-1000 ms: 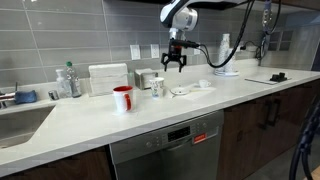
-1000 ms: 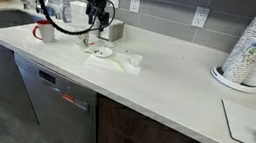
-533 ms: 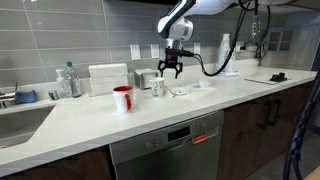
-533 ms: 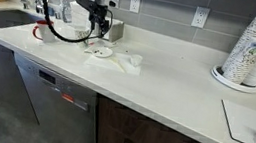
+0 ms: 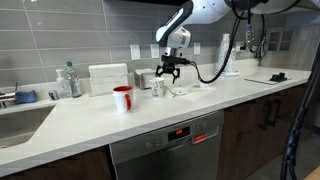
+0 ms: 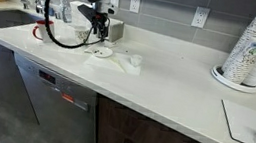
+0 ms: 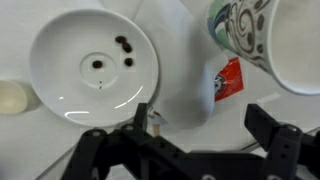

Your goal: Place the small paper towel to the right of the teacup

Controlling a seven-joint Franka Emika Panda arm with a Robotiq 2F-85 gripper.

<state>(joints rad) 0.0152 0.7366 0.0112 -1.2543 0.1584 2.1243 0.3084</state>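
Half a second on, the tool [image 5: 168, 72] has dropped lower and slid towards the teacup, jaws spread wide and empty. Wrist view puts it between teacup and saucer [image 7: 92, 62]. The small paper towel [image 6: 135, 58] lies beyond the saucer, untouched, so the grab looks still to come.

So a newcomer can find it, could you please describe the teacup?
On the white countertop, look near the gripper, past the red mug. The teacup stands there beside a white saucer; unlike the mug, it is white with dark swirling markings.
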